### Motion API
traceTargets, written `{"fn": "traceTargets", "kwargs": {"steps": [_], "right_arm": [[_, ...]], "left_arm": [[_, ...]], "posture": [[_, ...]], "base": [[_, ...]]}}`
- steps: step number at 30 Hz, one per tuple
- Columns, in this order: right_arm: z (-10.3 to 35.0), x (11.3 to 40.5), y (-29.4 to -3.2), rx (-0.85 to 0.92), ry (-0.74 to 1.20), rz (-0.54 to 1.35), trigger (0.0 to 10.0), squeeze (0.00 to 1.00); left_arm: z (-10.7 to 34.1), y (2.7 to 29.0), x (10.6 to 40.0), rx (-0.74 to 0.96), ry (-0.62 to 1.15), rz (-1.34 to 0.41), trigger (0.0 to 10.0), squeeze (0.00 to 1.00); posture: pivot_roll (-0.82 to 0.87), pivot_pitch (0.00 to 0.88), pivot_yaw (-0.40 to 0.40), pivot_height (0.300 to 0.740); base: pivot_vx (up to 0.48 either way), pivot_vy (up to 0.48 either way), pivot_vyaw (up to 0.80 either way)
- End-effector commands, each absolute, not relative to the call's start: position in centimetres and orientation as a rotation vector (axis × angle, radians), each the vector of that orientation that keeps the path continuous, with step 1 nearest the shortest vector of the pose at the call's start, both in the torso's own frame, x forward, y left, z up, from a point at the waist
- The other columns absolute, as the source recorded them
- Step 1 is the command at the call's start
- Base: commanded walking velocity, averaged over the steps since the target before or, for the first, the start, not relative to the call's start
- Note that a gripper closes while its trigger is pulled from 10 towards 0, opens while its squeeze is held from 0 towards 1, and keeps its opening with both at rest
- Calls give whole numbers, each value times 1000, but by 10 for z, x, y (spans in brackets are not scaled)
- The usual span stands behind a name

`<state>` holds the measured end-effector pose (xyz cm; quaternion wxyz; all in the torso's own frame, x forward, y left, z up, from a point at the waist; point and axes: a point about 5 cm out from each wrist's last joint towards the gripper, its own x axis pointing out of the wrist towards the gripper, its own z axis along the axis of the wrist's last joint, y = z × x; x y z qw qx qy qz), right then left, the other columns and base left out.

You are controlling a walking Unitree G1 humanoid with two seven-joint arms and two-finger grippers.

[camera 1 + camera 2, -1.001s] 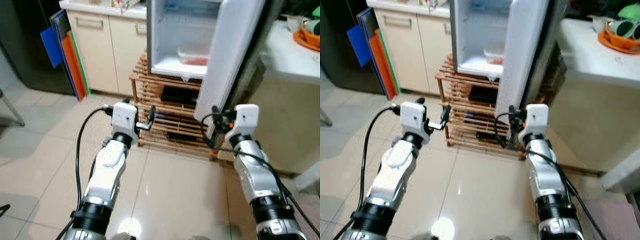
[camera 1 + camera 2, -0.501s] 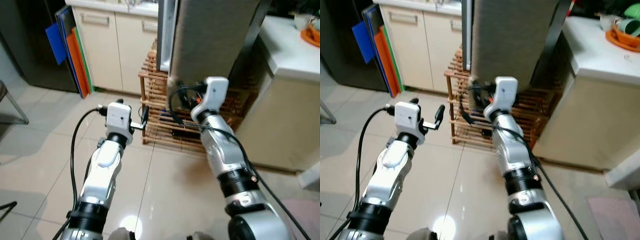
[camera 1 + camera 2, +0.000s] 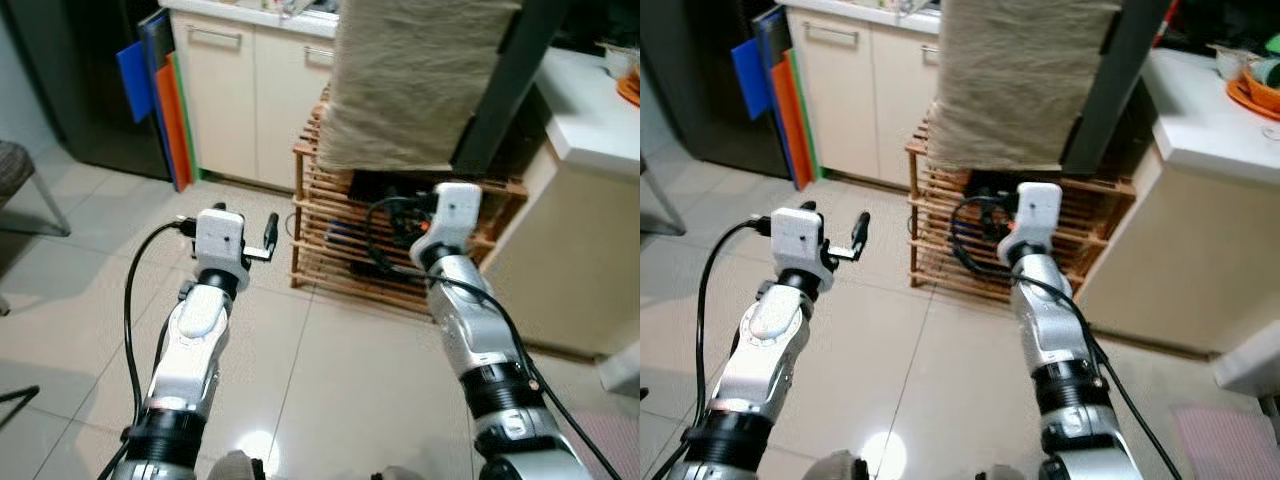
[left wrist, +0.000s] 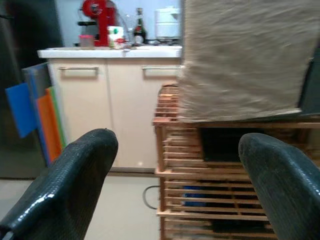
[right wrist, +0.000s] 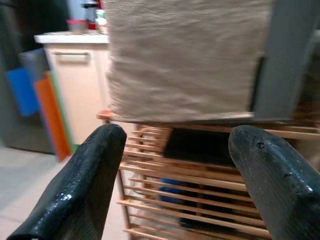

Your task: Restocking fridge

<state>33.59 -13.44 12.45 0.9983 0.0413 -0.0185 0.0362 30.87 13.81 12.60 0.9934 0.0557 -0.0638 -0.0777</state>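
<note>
Fridge: small fridge with beige, burlap-textured door stands on slatted wooden rack, door closed, front faces me. Dark grey side panel runs up its right edge. Nothing of the interior visible.

L arm: my left gripper is raised in front of me over pale tiled floor, to the left of the rack, not touching it. Fingers spread wide, nothing btwn them. L wrist cam looks through the gap at rack shelves and fridge door above.

R arm: my right gripper is held up close in front of the rack, below the fridge's bottom edge. Fingers wide apart, empty. From head cams the white wrist housing covers the fingertips, so contact w/ rack: cannot tell. R wrist cam shows a gap to the slats.

Rack contents: dark flat box on upper shelf under the fridge; something blue on lower shelf, too blurred to ID.

Surroundings: cream kitchen cabinets w/ bar handles left of fridge. Blue, orange and green flat boards lean at cabinet end. Red appliance on countertop. White counter on my right, orange bowl at its far edge.
</note>
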Motion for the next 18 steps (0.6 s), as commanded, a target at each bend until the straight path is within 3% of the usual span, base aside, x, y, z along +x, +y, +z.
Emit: {"fn": "traceTargets", "kwargs": {"steps": [1,10,18], "right_arm": [[131,335,-133,57,-78,61,10000,0],[125,333,-131,46,-69,40,10000,0],[128,334,-123,55,-89,72,10000,0]], "left_arm": [[131,136,312,123,-142,-168,10000,0],[130,136,316,141,-124,-177,10000,0],[129,139,317,125,-110,-177,10000,0]], "posture": [[-40,0,-46,693],[-35,0,-50,693],[-21,0,-55,693]], "base": [[382,289,0],[384,288,0],[433,0,0]]}}
